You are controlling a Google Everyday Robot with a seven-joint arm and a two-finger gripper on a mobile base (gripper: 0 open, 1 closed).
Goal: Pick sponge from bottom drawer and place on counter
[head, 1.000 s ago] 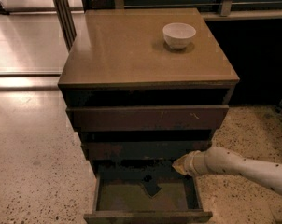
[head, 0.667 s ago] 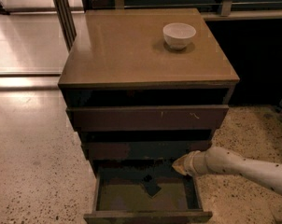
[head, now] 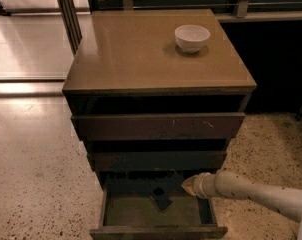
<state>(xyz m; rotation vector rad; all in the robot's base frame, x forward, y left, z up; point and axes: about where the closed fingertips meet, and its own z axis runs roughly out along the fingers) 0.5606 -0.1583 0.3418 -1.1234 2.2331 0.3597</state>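
The bottom drawer (head: 116,215) is pulled out, showing its greenish-brown floor. The sponge (head: 161,199), a small dark flat pad, lies on that floor near the middle. My gripper (head: 187,185) is at the end of the white arm (head: 251,191), which reaches in from the right over the drawer. The gripper sits just right of and slightly above the sponge. The tan-brown counter (head: 136,54) tops the cabinet.
A white bowl (head: 192,37) stands on the counter at the back right. The two upper drawers (head: 158,126) are slightly open above the bottom one. Speckled floor (head: 36,184) lies on both sides of the cabinet. A dark post (head: 68,14) stands behind it on the left.
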